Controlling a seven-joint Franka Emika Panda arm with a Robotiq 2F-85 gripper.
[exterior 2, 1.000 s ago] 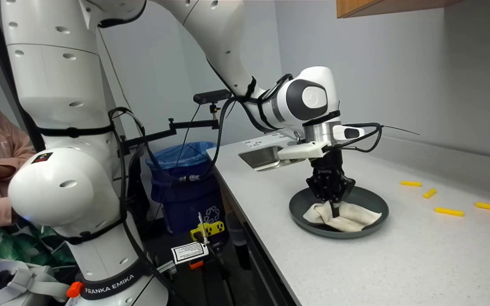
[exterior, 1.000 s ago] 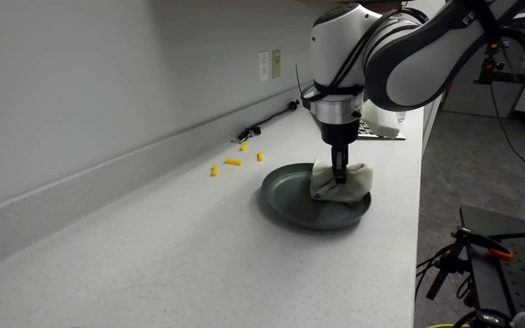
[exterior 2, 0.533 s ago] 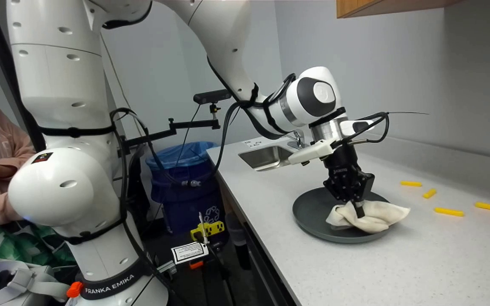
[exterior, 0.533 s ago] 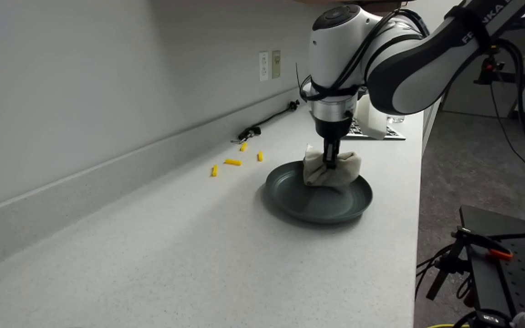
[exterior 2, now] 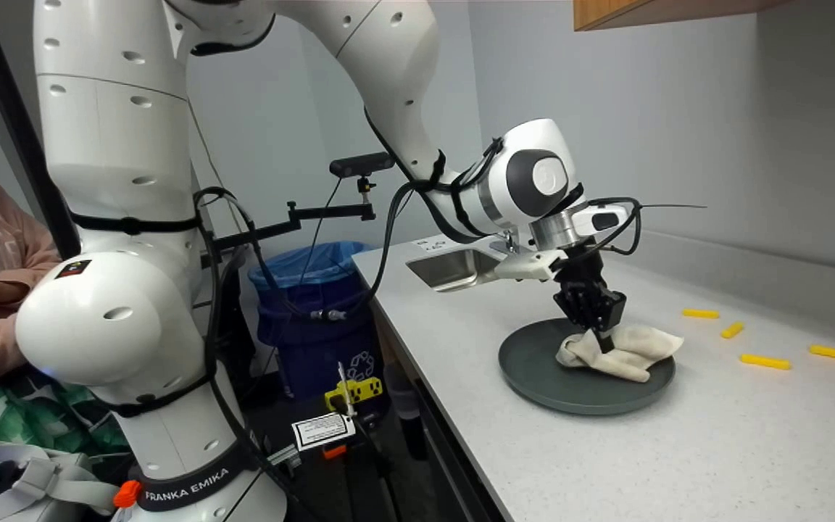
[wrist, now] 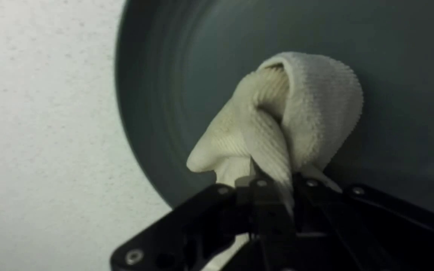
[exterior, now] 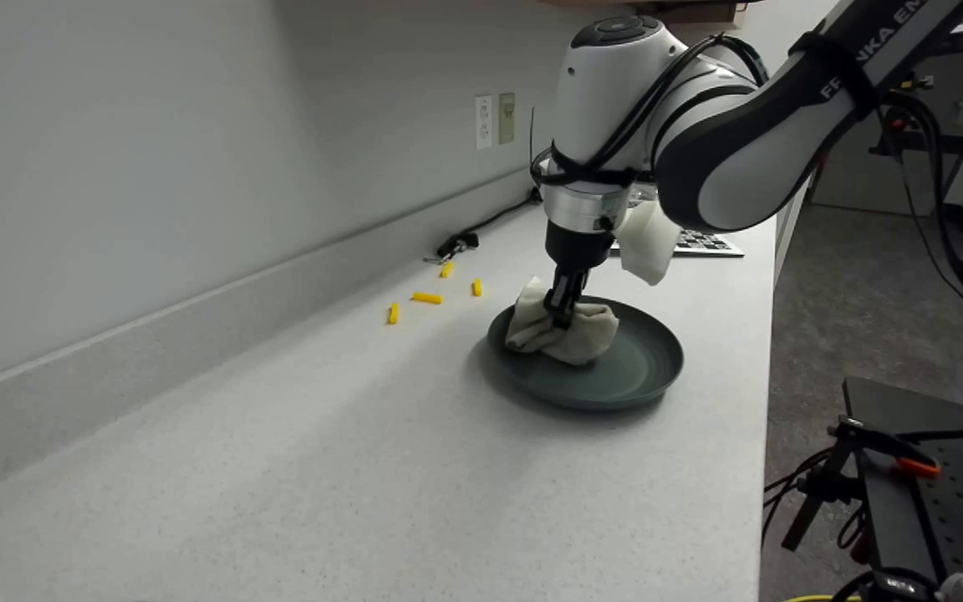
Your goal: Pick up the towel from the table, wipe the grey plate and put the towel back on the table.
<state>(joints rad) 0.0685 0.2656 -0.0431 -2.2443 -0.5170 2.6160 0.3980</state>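
Along the pale grey wall runs a white speckled counter, and on it sits the round, dark grey-green plate with a low rim. Just over that plate, leaning: the black two-fingered gripper, the only one here, jaws squeezed nearly together on a fold of the crumpled, cream-coloured, ribbed cloth towel. And that towel is down on the half of the plate towards the wall! In an exterior view its outer end seems to reach over the wall-side rim; touching it or not, I can't tell. Now the line that counts: the towel stretches from about the plate's middle to that rim, gripped around its own middle, the gripper slanting the same way. Mid-wipe, I'd judge. The next stroke probably wants to run back across the plate, away from the wall; pushing further out risks dragging the towel off the plate, towards four short yellow sticks lying between plate and wall.
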